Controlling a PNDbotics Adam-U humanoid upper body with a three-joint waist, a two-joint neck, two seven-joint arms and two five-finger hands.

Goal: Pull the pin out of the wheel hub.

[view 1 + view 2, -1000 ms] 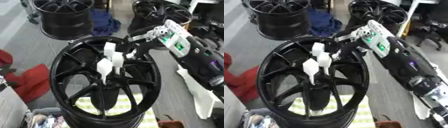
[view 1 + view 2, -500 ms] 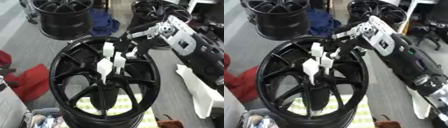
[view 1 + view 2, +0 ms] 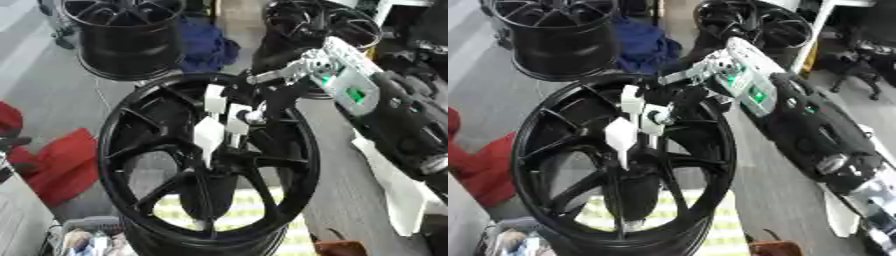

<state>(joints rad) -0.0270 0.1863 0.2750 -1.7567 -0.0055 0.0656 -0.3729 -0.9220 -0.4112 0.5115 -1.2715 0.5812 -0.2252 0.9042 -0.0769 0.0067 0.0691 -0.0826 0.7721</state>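
Observation:
A large black wheel rim (image 3: 131,130) lies flat in the middle, with its hub (image 3: 214,155) facing up. White pin pieces (image 3: 210,132) stand up out of the hub, three blocks on stems, close together. My right hand (image 3: 686,96) reaches in from the upper right on a silver and black forearm (image 3: 741,80). Its dark fingers (image 3: 261,111) curl against the right-hand white piece (image 3: 236,120) of the pin. They are hard to separate from the black spokes. My left hand shows in neither view.
Two more black rims stand behind, one at the back left (image 3: 127,35) and one at the back right (image 3: 324,20). A blue cloth (image 3: 206,47) lies between them and a red cloth (image 3: 52,160) at the left. A yellow-striped mat (image 3: 236,210) lies under the wheel.
My right hand has barely moved at the hub, and its fingers are by the white pin. The pin pieces have hardly shifted.

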